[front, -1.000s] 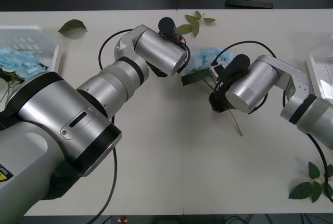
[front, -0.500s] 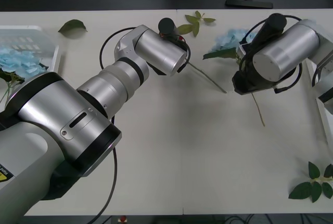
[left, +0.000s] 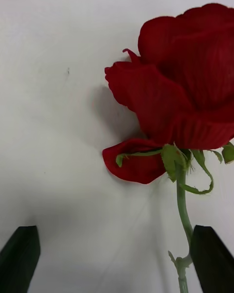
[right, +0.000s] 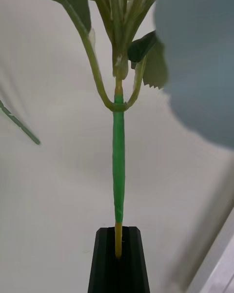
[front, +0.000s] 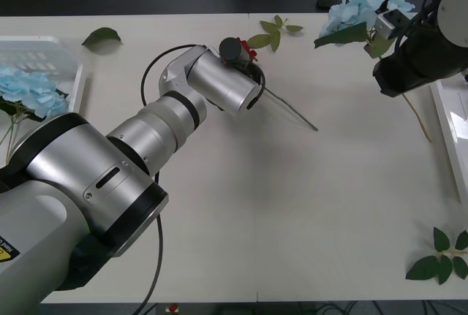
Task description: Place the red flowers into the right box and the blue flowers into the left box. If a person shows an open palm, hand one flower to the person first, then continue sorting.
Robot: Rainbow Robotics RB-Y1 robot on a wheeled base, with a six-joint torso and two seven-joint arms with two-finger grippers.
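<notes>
Only the left gripper is busy around the red rose [front: 248, 53], which lies on the table [front: 241, 205] with its stem running away toward the right box. Just over the bloom hangs the left gripper [left: 114, 259], its black fingers [left: 19, 256] spread wide and holding nothing — the rose head sits between and ahead of them, the stem close beside one finger. Well to the rose's right, the right gripper [right: 118, 254] is clamped tight on the yellow-green stem of a blue flower [front: 362, 9], carried clear of the table near its far edge, beside the right box [front: 447, 121]. Far to the rose's left, the left box [front: 73, 81] already holds pale blue blooms.

As I judge it, the left arm's step is the pick of the rose. To do it well, centre the stem — not the petals — between the fingers, just below the bloom, come down until the tips nearly meet the table, then close squarely so the thin stem cannot roll out sideways. The carried blue flower belongs in the left box, not the nearer one.
</notes>
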